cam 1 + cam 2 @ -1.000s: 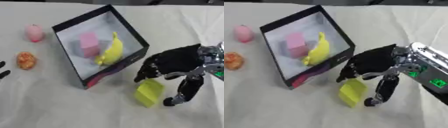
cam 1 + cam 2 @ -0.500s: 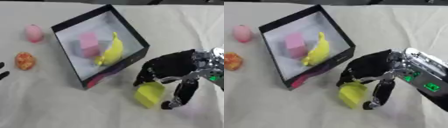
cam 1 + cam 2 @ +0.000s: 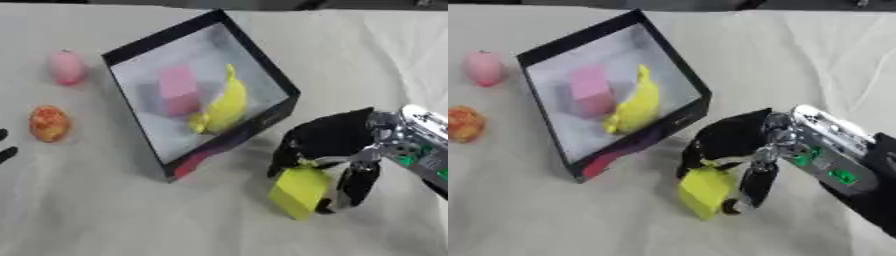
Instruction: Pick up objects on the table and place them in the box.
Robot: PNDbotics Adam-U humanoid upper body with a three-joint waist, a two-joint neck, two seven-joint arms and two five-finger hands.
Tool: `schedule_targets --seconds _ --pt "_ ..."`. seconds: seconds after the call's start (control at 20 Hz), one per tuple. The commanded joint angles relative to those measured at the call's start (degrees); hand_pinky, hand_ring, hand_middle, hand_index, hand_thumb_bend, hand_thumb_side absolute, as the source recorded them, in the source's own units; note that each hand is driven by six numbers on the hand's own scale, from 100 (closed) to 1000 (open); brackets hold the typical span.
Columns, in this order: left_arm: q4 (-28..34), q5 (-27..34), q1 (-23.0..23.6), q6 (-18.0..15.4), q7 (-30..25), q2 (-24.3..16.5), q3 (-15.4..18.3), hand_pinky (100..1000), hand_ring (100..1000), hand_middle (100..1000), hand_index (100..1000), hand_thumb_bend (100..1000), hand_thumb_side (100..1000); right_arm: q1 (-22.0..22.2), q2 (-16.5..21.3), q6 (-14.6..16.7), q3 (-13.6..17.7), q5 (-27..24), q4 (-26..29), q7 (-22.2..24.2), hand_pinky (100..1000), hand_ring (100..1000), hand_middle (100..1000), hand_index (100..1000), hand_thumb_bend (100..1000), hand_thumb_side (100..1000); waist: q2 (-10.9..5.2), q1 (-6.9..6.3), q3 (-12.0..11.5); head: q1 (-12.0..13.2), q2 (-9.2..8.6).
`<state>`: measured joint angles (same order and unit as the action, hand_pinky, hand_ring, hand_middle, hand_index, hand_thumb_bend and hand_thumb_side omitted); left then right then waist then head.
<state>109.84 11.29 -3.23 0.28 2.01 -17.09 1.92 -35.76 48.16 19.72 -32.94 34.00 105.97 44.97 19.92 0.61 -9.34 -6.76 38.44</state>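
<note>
A black-walled box (image 3: pixel 257 64) with a pale floor sits at mid table and holds a pink block (image 3: pixel 178 89) and a yellow banana (image 3: pixel 225 102). Just right of its near corner lies a yellow block (image 3: pixel 299 190) on the cloth. My right hand (image 3: pixel 328 141) arches over that block, fingers curled down around its top and right side. A pink round fruit (image 3: pixel 66 66) and an orange fruit (image 3: pixel 48 122) lie left of the box. Only the dark fingertips of my left hand (image 3: pixel 5 148) show at the left edge.
A white cloth (image 3: pixel 105 215) covers the table, with bare room in front of the box and along the near edge. My right forearm, silver with green lights (image 3: pixel 829 162), comes in from the right.
My right hand has come down and drawn in around the yellow block, which now sits between its fingers and thumb. The box, fruits and left hand stay where they were.
</note>
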Motion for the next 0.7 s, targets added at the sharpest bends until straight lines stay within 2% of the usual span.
schedule_targets --seconds 0.05,0.1,0.25,0.4,0.45,0.5,0.7 --pt "1.25 -0.22 -0.39 0.06 0.02 -0.55 0.27 867 921 961 950 248 1000 -0.24 0.47 0.13 -0.12 0.43 -1.7 -1.03 867 762 671 810 312 196 0.18 -0.2 -0.08 -0.17 -0.76" --pt "1.25 -0.22 -0.4 0.07 0.02 -0.54 0.28 868 920 962 950 247 1000 -0.27 0.44 0.02 -0.09 -0.02 -1.7 -1.58 857 743 638 787 309 140 0.19 -0.19 -0.07 -0.17 -0.71" --pt "1.21 -0.27 -0.33 0.1 0.02 -0.55 0.32 868 920 962 950 247 1000 -0.35 0.93 -1.22 0.35 -2.64 0.24 -3.8 831 690 542 702 221 146 0.13 -0.09 0.03 -0.03 -0.57" --pt "1.16 -0.3 -0.27 0.15 0.09 -0.61 0.38 868 920 962 950 244 1000 -0.32 2.19 -4.17 1.34 -6.7 4.34 -6.12 793 611 440 590 100 138 -0.03 0.04 0.19 0.16 -0.43" --pt "1.15 -0.31 -0.23 0.15 0.12 -0.65 0.41 869 920 962 950 250 1000 -0.27 2.78 -5.32 1.88 -8.38 5.99 -6.72 787 596 421 571 100 287 -0.11 0.07 0.26 0.23 -0.4" --pt "1.15 -0.32 -0.17 0.13 0.16 -0.7 0.46 869 919 962 950 245 1000 -0.37 3.46 -6.22 2.47 -9.95 7.31 -7.22 785 591 413 562 100 149 -0.21 0.09 0.35 0.31 -0.37" --pt "1.15 -0.35 0.17 0.05 0.34 -1.0 0.62 870 919 963 950 243 1000 -2.07 6.83 -5.39 4.35 -13.92 8.54 -8.47 781 584 409 551 100 179 -0.66 0.25 0.69 0.55 -0.17"
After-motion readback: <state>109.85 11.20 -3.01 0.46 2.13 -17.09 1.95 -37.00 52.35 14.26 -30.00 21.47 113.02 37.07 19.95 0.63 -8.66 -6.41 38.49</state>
